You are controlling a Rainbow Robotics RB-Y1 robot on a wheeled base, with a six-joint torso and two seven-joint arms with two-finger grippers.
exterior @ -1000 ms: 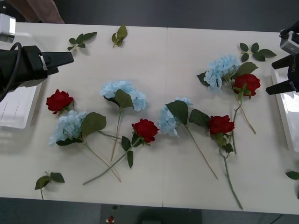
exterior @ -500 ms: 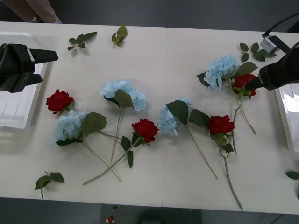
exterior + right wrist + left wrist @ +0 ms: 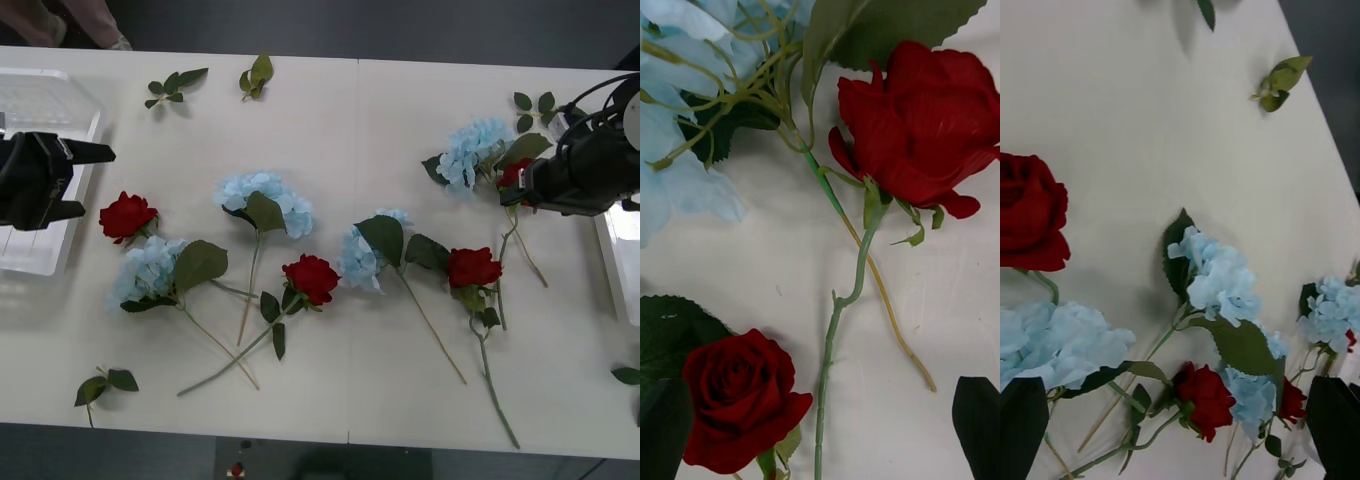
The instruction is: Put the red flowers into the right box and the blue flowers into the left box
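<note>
Four red flowers (image 3: 311, 277) and four blue flowers (image 3: 262, 200) lie loose on the white table (image 3: 350, 120), none in either box. Roses, from the front view: one at far left (image 3: 126, 216), one at centre, one right of centre (image 3: 472, 267), one at upper right (image 3: 515, 175) partly hidden by the right arm. Blue clusters: one at lower left (image 3: 147, 270) just beside the far-left rose, one left of centre, one at centre (image 3: 358, 258), one at upper right (image 3: 474, 150) touching the upper-right rose's leaves.

Right gripper (image 3: 528, 186): low over the upper-right rose, directly above its bloom. Its wrist view shows that rose (image 3: 921, 127) and its stem close below, with both dark fingers (image 3: 977, 424) wide apart at the corners, holding nothing.

Left gripper (image 3: 92, 180): above the table's left edge, over the left box (image 3: 50, 100), near the far-left rose. Its fingers (image 3: 1022, 427) are spread apart and hold nothing.

Right box (image 3: 618, 250): at the table's right edge, partly under the right arm. Loose leaf sprigs (image 3: 175, 85) lie along the far edge and near corners.
</note>
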